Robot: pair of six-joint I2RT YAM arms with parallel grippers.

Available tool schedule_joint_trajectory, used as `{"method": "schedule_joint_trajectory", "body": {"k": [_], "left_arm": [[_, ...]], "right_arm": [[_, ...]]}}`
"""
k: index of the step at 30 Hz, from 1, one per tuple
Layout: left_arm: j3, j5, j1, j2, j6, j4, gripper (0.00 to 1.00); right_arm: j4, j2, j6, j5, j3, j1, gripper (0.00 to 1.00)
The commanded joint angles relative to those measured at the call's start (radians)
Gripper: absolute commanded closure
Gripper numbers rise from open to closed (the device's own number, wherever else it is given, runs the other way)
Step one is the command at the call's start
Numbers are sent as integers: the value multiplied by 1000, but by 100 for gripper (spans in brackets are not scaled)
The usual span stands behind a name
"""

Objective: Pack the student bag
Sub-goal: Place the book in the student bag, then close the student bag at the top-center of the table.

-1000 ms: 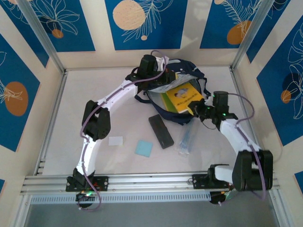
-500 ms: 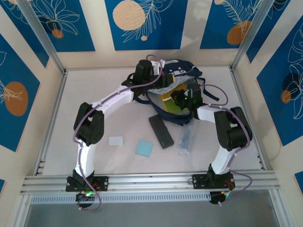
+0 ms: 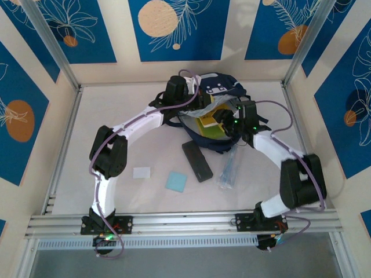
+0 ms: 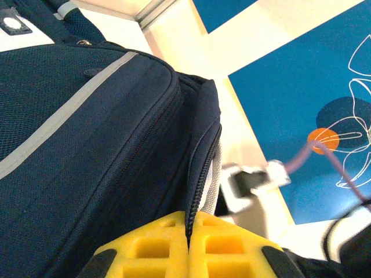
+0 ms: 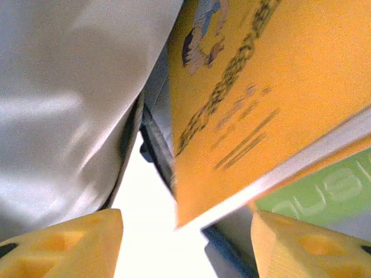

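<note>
The left gripper has its jaws pressed together on the zip edge of the bag, and the bag's navy side rises just ahead of them. The right gripper has its jaws spread. A yellow book points its corner down between them, touching neither jaw. Grey lining shows above the left jaw.

From above, my right gripper and the flap of the bag hide much of the book; how deep it sits I cannot tell. At my right wrist its print is too blurred to read. At my left wrist the bag runs off the left edge.
</note>
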Motion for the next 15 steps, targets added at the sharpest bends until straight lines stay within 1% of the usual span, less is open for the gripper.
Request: {"method": "schedule_joint_trajectory", "body": {"k": [1, 2, 4, 7, 11, 12, 13, 14, 15], "left_arm": [[-6, 4, -9, -47, 14, 65, 100], [-10, 3, -10, -46, 14, 65, 100], [-15, 4, -9, -44, 13, 67, 100], [-18, 11, -11, -39, 10, 64, 100], [-32, 13, -12, -45, 23, 43, 100], [-39, 15, -11, -50, 30, 34, 100], [-44, 17, -10, -53, 42, 24, 97], [-47, 21, -10, -55, 60, 4, 81], [-51, 25, -9, -60, 77, -23, 61]], "right_arm": [[-311, -114, -109, 46, -38, -21, 34], [-365, -148, -121, 63, -37, -29, 31], [-425, -197, -155, 86, -39, -47, 29], [-455, -240, -177, 89, -36, -78, 29], [-481, -255, -205, 72, 4, -100, 29], [-490, -255, -214, 75, 18, -100, 26], [-494, -255, -221, 77, 27, -100, 22], [-496, -255, -228, 77, 35, -100, 17], [-502, -255, -227, 83, 45, -101, 9]]}}
